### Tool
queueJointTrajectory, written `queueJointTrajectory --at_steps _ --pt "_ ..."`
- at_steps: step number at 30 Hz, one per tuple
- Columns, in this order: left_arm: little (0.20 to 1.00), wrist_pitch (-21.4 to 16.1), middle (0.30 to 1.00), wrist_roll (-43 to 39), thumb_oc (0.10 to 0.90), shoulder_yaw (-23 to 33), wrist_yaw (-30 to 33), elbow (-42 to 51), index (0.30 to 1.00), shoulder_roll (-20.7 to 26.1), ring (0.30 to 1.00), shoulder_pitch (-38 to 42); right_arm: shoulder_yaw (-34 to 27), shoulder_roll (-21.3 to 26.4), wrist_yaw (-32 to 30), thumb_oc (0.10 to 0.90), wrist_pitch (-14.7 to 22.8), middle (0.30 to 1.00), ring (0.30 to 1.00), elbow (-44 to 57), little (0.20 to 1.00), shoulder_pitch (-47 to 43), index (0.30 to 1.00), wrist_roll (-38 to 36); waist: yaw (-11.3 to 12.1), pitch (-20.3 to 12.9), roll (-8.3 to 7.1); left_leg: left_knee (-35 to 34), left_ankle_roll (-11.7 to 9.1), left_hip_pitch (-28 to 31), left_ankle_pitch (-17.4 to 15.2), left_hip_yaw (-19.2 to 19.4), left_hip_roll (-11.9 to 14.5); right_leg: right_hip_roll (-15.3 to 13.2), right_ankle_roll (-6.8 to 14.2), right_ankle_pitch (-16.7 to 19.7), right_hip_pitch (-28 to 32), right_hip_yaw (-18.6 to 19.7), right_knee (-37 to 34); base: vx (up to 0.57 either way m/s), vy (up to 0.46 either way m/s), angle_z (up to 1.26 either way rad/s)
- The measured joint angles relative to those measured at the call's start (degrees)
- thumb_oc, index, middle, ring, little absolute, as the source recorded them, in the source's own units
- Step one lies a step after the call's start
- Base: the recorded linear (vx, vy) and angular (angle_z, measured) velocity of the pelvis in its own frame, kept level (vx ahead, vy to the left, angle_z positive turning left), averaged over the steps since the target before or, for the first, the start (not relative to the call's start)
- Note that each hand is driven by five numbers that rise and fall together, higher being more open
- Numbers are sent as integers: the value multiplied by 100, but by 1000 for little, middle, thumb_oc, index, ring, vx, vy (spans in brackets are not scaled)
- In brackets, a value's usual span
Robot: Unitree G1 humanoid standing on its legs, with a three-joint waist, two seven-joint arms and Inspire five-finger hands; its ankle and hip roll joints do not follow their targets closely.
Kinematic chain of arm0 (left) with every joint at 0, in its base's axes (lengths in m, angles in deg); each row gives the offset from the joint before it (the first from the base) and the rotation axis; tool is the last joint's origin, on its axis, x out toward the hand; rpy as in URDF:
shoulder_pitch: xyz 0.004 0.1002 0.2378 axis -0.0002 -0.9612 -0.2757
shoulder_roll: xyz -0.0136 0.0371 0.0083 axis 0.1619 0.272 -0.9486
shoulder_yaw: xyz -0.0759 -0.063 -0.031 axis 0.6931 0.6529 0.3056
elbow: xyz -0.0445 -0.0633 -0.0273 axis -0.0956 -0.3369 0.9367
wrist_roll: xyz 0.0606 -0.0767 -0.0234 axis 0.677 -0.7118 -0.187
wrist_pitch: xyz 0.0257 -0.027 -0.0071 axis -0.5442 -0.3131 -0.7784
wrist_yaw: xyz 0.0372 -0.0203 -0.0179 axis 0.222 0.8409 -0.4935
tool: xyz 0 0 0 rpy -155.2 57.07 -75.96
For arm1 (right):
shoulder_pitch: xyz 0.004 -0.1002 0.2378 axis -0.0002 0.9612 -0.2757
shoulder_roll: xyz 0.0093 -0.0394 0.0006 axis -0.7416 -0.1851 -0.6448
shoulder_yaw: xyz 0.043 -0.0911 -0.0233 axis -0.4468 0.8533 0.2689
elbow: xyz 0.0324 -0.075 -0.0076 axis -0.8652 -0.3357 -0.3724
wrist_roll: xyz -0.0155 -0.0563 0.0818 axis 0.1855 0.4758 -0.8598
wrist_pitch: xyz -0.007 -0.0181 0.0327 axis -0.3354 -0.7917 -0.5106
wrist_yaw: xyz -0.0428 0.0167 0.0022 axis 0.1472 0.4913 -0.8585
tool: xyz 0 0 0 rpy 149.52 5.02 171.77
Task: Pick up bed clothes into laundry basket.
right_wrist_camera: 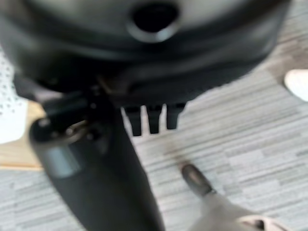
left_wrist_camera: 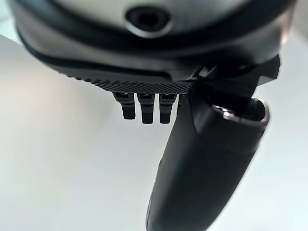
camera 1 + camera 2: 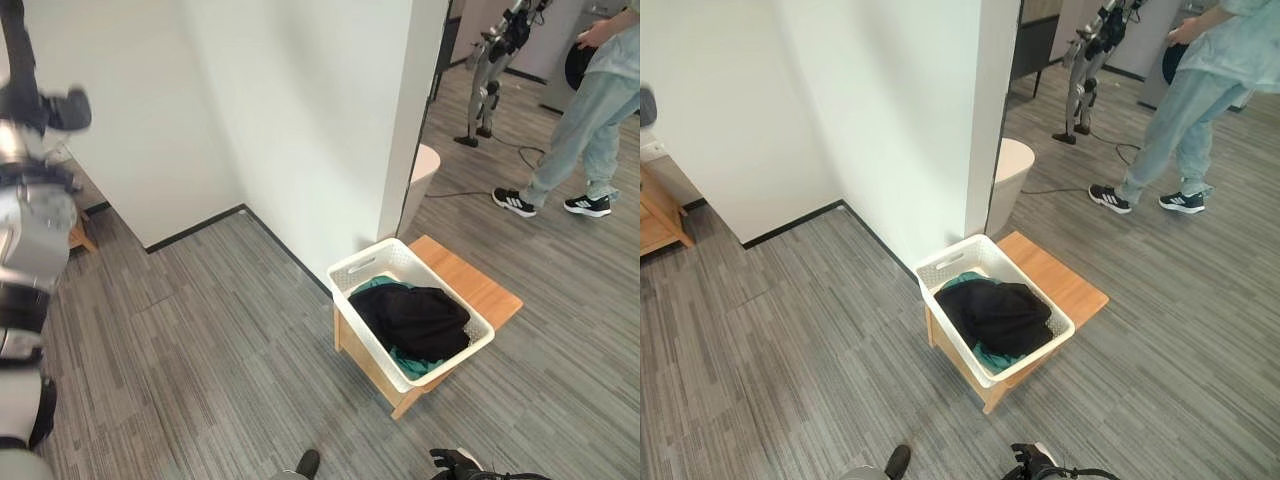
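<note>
A white laundry basket [image 3: 347,273] stands on a low wooden table [image 3: 482,287] by the wall corner. A black garment [image 3: 415,320] fills it, with teal cloth [image 3: 412,364] showing underneath. My left hand [image 3: 62,108] is raised at the far left, well away from the basket; in its wrist view the left hand [image 2: 202,163] is open and empty against the white wall. My right hand [image 3: 452,461] hangs low at the front, short of the table. Its wrist view shows the right hand [image 1: 96,178] open and empty above the floor.
A white wall corner [image 3: 330,130] juts out just behind the basket. A person in light trousers and black shoes [image 3: 590,120] stands at the back right beside another robot [image 3: 495,60]. A round white bin [image 3: 425,170] sits behind the corner. Wooden furniture [image 3: 660,215] stands far left.
</note>
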Motion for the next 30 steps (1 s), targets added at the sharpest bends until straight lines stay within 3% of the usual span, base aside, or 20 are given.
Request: queueJointTrajectory --at_steps 2,5,6,8,9,12,14,15,16,17,19,21,22,23,24,25,27,28,29,30 --pt "900 -86 900 -8 800 761 -9 183 900 -85 900 -1129 -133 -28 -9 800 -5 900 900 -15 900 -6 900 3 36 2 14 -4 -9 -29 -9 0 -4 37 -6 -3 2 6 2 -65 -16 -2" --pt "900 -92 900 -169 800 1661 -22 212 900 -759 900 -2736 -245 5 -146 800 -47 900 900 -214 900 -31 900 107 237 37 119 7 -54 -36 -59 -21 16 40 -52 -30 19 4 2 -120 5 5" --pt "900 -60 900 -293 800 2125 -38 154 900 -1327 900 -3452 -247 22 -174 800 -51 900 900 -224 900 -10 900 145 301 56 155 -2 -65 -14 -68 -16 21 28 -58 -32 18 6 0 -196 20 7" --pt "900 133 900 -510 800 2256 -140 -118 900 -1796 900 -3775 -257 25 -165 800 -57 900 900 -288 900 146 900 217 469 81 142 28 14 -136 28 10 46 89 -95 -66 -52 -100 143 -259 41 23" --pt "900 65 900 -519 800 2720 -51 -115 900 -2164 900 -4078 -269 70 -176 800 -17 900 900 -248 900 47 900 322 440 95 207 -14 -8 -197 -82 338 149 15 -124 -218 -166 -90 346 -222 18 32" --pt "900 201 900 -715 800 2607 -203 -480 900 -2553 900 -4581 -372 225 -79 800 -14 900 900 -188 900 282 900 529 434 162 244 -62 265 -243 -217 1354 373 -78 -202 -502 -341 -153 892 -202 2 35" --pt "900 197 900 -736 800 2540 -211 -658 900 -2676 900 -4685 -496 317 -73 800 -18 900 900 -179 900 395 900 546 415 164 239 -59 338 -250 -278 1602 400 -180 -211 -723 -389 -263 1216 -117 11 38" --pt "900 196 900 -736 800 2533 -211 -659 900 -2695 900 -4685 -506 340 -70 800 -23 900 900 -180 900 404 900 562 422 166 242 -53 335 -258 -280 1587 404 -225 -211 -815 -443 -270 1294 -214 29 44" --pt "900 74 900 -746 800 2497 -156 -838 900 -2749 900 -4616 -535 356 -84 800 -41 900 900 -103 900 458 900 575 342 85 200 -101 -7 -339 -536 1697 469 -174 -395 -723 -425 -527 1353 -226 34 78" --pt "900 -62 900 -825 800 2460 -180 -1117 900 -2722 900 -4379 -636 267 -75 800 -41 900 900 -30 900 473 900 579 147 166 -145 158 41 -454 -494 2123 355 -556 -325 -759 -428 -658 1236 -63 24 92" --pt "900 -89 900 -1003 800 2262 -251 -1202 900 -2897 900 -4416 -639 309 -75 800 -46 900 900 17 900 492 900 579 -24 138 -296 803 198 -441 -376 2188 260 -764 -337 -716 -331 -762 1190 0 -1 52" --pt "900 -193 900 -1013 800 2024 -307 -1193 900 -3084 900 -4427 -641 504 -93 800 -57 900 900 0 900 591 900 579 -92 -39 25 804 288 -212 -29 2208 411 -631 -117 -817 -322 -770 1395 -215 130 54" --pt "900 -433 900 -1146 800 1660 -262 -1694 900 -3269 900 -3975 -692 571 -170 800 -63 900 900 117 900 891 900 535 -217 -174 42 -130 181 -127 727 1888 289 -755 -186 -777 -404 -1083 1655 -228 136 195" --pt "900 -516 900 -1282 800 1498 -318 -1952 900 -3468 900 -3482 -747 623 -147 800 1 900 900 26 900 909 900 522 -554 -86 163 -85 287 -207 908 2061 202 -875 -296 -750 -300 -1235 1844 0 0 190" --pt "900 -541 900 -1446 800 1343 -468 -1721 900 -3582 900 -3526 -848 602 -91 800 -126 900 900 -203 900 611 900 514 -589 43 231 -86 350 -233 905 2298 261 -1030 -126 -1003 -644 -1075 2304 0 0 70" --pt "900 -625 900 -1482 800 1321 -510 -1523 900 -3494 900 -3799 -809 468 -94 800 -172 900 900 -284 900 342 900 522 -434 56 123 -80 177 -218 689 2457 383 -954 -25 -1070 -1055 -882 2181 0 0 -45" --pt "900 -579 900 -1582 800 1295 -556 -1692 900 -3519 900 -3877 -733 404 -134 800 -40 900 900 -162 900 332 900 555 -592 43 36 -64 121 -217 249 2551 529 -861 -96 -1115 -1277 -664 2469 -39 425 -8" --pt "900 -741 900 -2337 800 1304 -686 -2054 900 -3784 900 -3666 -1369 226 -191 800 -4 900 900 64 900 625 900 503 -681 -21 -199 133 360 -288 -173 3250 575 -1036 -157 -926 -1057 -1014 2177 -76 522 93" --pt "900 -721 900 -2954 800 1176 -1047 -2255 900 -4027 900 -3584 -1347 208 -263 800 -11 900 900 6 900 723 900 391 -863 -165 -441 719 475 -552 -239 3410 512 -1267 -129 -826 -926 -1412 2021 -72 185 86" --pt "900 -720 900 -3186 800 965 -1340 -2303 900 -4182 900 -3645 -1185 192 -252 800 -109 900 900 -128 900 720 900 382 -890 -218 -573 1154 436 -552 -402 3419 517 -1316 -108 -705 -893 -1403 1866 -31 116 63"
